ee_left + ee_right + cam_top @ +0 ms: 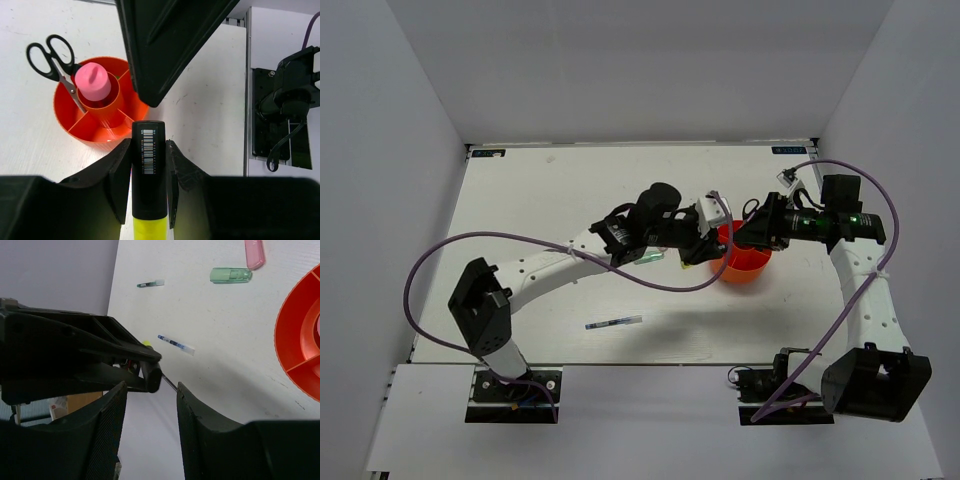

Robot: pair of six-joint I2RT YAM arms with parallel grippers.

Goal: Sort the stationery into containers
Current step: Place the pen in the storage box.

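Observation:
My left gripper is shut on a yellow marker with a black cap, held just beside the orange-red cup. The cup holds a fat pink tube in its middle and black-handled scissors in an outer compartment. My right gripper hangs open and empty close above the cup, facing the left gripper. On the table lie a pale green marker, a pink marker, a thin pen and a green-black marker.
The two grippers are almost touching over the cup; the right gripper fills the top of the left wrist view. The right arm's base stands at the table edge. A pen lies near the front of the table.

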